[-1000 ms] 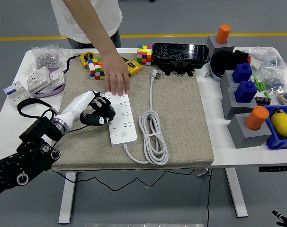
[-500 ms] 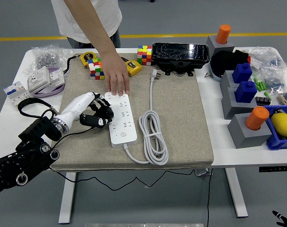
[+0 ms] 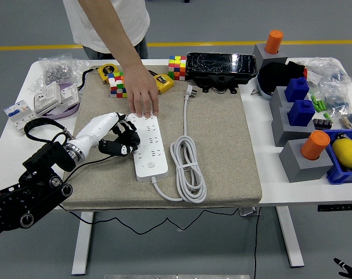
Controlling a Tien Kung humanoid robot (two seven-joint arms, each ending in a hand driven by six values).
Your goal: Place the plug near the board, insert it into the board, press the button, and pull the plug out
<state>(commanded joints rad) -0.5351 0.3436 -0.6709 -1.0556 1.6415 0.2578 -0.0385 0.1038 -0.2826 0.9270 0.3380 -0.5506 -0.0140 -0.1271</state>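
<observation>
The white power strip [image 3: 148,145] lies lengthwise on the beige mat [image 3: 222,145], its button end nearest me. My left hand [image 3: 122,141] sits at the strip's left edge, black fingers curled on a small black plug whose thin black cable [image 3: 89,161] trails back toward me. The plug itself is mostly hidden by the fingers. A person's hand [image 3: 142,96] presses flat on the strip's far end. The strip's own white cord [image 3: 187,168] lies coiled to its right, ending in a white plug [image 3: 190,91]. A sliver of my right hand [image 3: 343,266] shows at the lower right corner, below the table.
Colour cubes [image 3: 118,84] [image 3: 177,67], a yellow tape measure [image 3: 162,81] and a black box [image 3: 221,67] line the mat's far edge. White sockets [image 3: 51,96] lie at the left. Grey and blue blocks with orange cylinders [image 3: 314,144] stand at the right.
My left hand stays curled at the strip's left edge, shifting only slightly. My forearm has barely moved. The person's hand keeps pressing the strip's far end.
</observation>
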